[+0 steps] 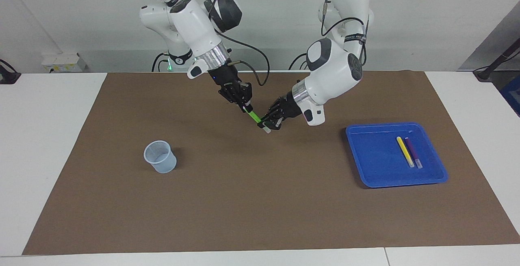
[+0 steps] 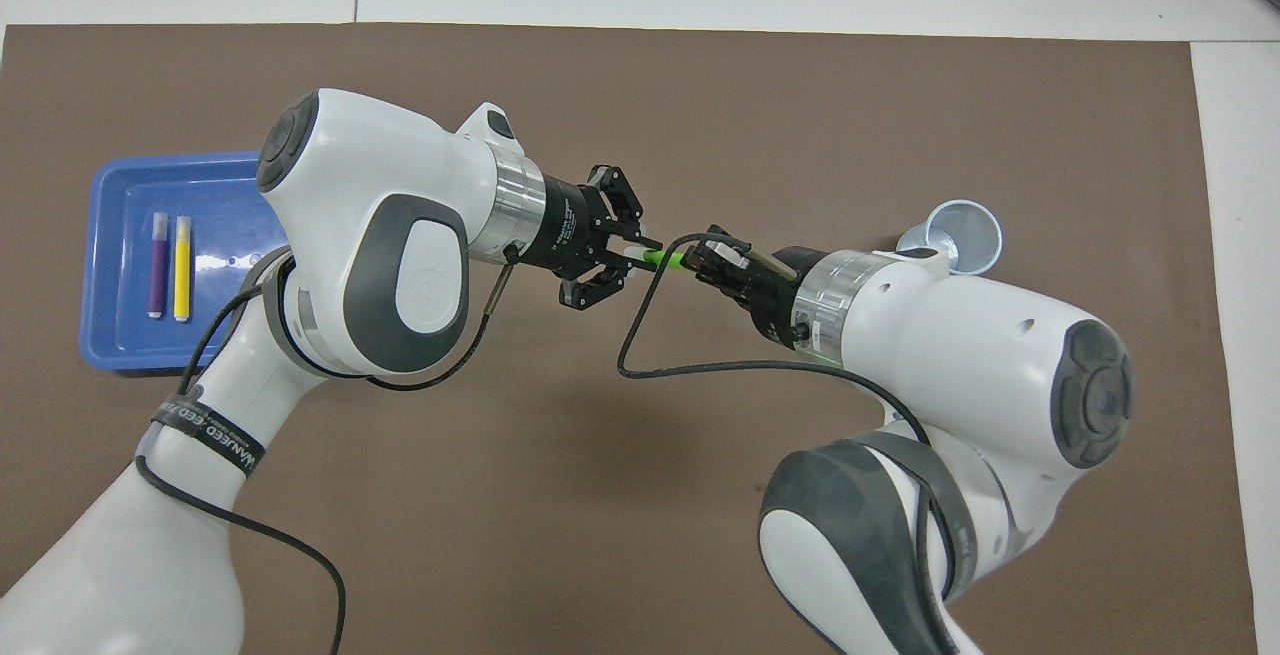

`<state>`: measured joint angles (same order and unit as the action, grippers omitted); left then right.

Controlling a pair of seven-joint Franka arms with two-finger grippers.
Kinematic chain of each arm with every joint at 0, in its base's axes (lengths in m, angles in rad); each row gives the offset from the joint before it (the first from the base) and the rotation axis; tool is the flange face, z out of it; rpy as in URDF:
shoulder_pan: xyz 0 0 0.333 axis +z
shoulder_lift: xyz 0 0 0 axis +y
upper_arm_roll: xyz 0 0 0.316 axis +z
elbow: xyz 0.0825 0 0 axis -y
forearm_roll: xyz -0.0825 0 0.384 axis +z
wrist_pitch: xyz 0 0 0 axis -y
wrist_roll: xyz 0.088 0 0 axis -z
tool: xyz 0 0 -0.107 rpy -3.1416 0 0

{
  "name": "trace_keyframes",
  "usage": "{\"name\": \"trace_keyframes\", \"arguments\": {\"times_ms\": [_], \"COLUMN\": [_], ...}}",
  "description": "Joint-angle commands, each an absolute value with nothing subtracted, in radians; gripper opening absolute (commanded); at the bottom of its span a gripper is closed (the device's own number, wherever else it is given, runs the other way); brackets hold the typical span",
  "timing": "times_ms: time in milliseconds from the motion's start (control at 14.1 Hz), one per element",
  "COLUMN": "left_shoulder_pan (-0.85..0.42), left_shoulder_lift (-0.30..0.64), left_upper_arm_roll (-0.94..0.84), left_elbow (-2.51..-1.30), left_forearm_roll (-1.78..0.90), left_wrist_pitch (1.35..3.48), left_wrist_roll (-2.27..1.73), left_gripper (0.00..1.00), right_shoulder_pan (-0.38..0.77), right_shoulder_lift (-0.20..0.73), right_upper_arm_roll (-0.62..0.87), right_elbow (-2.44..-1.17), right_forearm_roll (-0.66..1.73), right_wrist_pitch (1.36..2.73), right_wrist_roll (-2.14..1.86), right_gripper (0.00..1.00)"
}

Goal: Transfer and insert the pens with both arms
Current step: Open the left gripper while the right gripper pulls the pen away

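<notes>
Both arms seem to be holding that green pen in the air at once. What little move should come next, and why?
Probably the left gripper should let go. The right gripper is shut on the upper end of the green pen, so the handover looks underway, and the clear cup waits at the right arm's end of the table.
</notes>
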<state>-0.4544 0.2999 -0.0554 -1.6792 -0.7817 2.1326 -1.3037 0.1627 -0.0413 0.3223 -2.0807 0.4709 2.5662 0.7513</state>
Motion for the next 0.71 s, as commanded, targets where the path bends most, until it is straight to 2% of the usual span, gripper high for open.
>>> {"name": "trace_keyframes", "arguments": {"times_ms": [0,424,637], "left_shoulder_pan": [-0.456,-0.451,-0.451], "left_shoulder_lift": [0.265,0.249,0.213], "left_upper_arm_roll": [-0.044,-0.040,-0.038], "left_elbow": [-1.704,-1.701,-1.748], "left_forearm_roll": [-0.792,-0.784,-0.765], "left_wrist_pitch": [2.135,2.134,2.134], "left_wrist_roll": [-1.296,-1.290,-1.043], "left_gripper": [1.00,1.00,1.00], "right_shoulder_pan": [0.141,0.089,0.014], "right_shoulder_lift": [-0.034,-0.037,-0.049], "right_upper_arm_roll": [0.325,0.322,0.319], "right_elbow": [-2.056,-2.023,-1.993], "right_forearm_roll": [0.457,0.454,0.422], "right_wrist_pitch": [2.510,2.432,2.300], "right_wrist_roll": [0.729,0.691,0.592], "right_gripper": [0.00,0.00,0.00]}}
